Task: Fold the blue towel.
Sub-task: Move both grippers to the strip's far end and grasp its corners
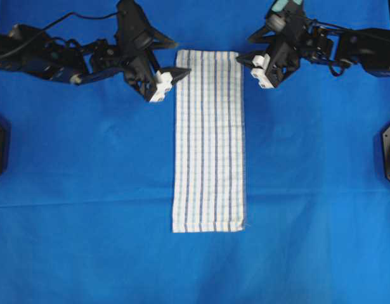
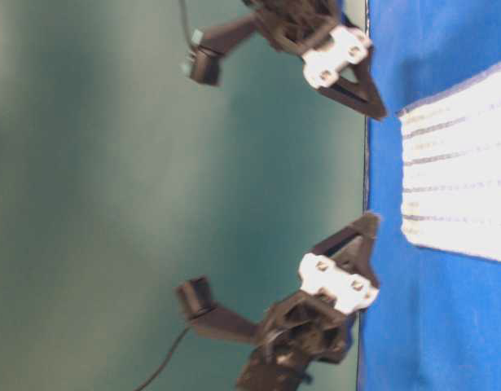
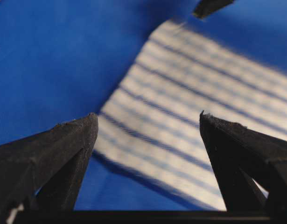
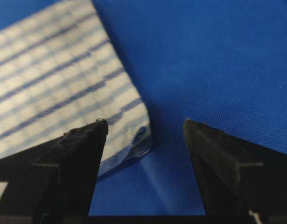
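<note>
On the left of the overhead view, the left hand [image 1: 171, 81] stands at the top left corner of the blue towel [image 1: 209, 139], with its two dark fingers spread wide and nothing between them; one fingertip [image 1: 184, 72] lies over the edge of the cloth, but I cannot tell if it touches. In the left wrist view the striped cloth shows between the open fingers, a little beyond the tips. The towel lies in the middle of the desk [image 1: 87, 190], on the plain blue cover, as a long narrow strip that runs from the top of the overhead view toward the bottom. It looks flat and smooth, white with thin dark-blue and pale-blue stripes along its length and a faint grid weave. On the right, the right hand [image 1: 252, 63] is just beside the top right corner, also wide open and empty. In the right wrist view this corner sits near the left finger [image 4: 82, 149], and its edge seems slightly lifted and layered, so the cloth may be doubled already, though this is only my guess. I judge that the step in hand is the approach to the two top corners before a grasp. The next move calls for both hands to go down and close on the corners together, then carry that end toward the near end evenly, so that the edges meet.
</note>
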Controlling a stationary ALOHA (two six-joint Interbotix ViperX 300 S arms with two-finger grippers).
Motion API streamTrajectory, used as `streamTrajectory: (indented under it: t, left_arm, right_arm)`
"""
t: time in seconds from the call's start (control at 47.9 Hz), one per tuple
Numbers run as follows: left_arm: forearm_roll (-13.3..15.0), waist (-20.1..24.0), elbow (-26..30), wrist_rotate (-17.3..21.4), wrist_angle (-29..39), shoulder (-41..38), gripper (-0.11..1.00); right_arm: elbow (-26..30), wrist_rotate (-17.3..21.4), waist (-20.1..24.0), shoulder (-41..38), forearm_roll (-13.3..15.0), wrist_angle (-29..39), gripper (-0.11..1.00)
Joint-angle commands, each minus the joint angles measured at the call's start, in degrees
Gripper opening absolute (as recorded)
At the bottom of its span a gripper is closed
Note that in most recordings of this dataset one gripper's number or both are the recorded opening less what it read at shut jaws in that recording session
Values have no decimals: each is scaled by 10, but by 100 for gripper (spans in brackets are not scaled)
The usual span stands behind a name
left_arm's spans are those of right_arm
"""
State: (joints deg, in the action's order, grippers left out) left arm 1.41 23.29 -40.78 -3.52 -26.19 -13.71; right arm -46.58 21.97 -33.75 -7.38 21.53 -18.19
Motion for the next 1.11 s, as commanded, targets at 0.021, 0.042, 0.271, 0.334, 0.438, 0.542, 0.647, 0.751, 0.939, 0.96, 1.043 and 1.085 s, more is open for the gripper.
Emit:
streamTrajectory:
  t: [0.021,0.042,0.271,0.334,0.438,0.542,0.647,0.751,0.939,0.96,1.043,1.085]
  left_arm:
    - [0,13,23,2,-16,-21,91]
    - [-1,14,26,1,-17,-26,91]
    - [0,27,48,2,-14,-75,90]
    - [0,33,52,2,-13,-83,89]
    - [0,39,56,2,-6,-93,78]
    - [0,40,61,2,-2,-102,51]
    - [0,36,64,3,4,-105,23]
    - [0,34,67,3,4,-105,3]
    - [-1,35,67,6,5,-104,3]
    - [0,35,67,11,5,-102,3]
    - [0,35,69,24,8,-96,3]
    - [-1,36,69,31,11,-91,3]
  right_arm:
    - [24,-1,-8,-30,0,-18,66]
    - [26,-1,-10,-35,0,-20,66]
    - [31,-1,-17,-59,-1,-19,66]
    - [30,-1,-17,-59,-2,-19,66]
    - [28,-1,-14,-59,-3,-18,63]
    - [28,-1,-6,-59,-1,-18,49]
    - [26,-1,0,-59,-1,-18,18]
    - [25,1,1,-59,-3,-18,5]
    - [27,3,1,-59,-6,-17,5]
    - [27,3,0,-58,-8,-17,5]
    - [29,3,-1,-55,-10,-17,5]
    - [31,3,-3,-52,-10,-16,5]
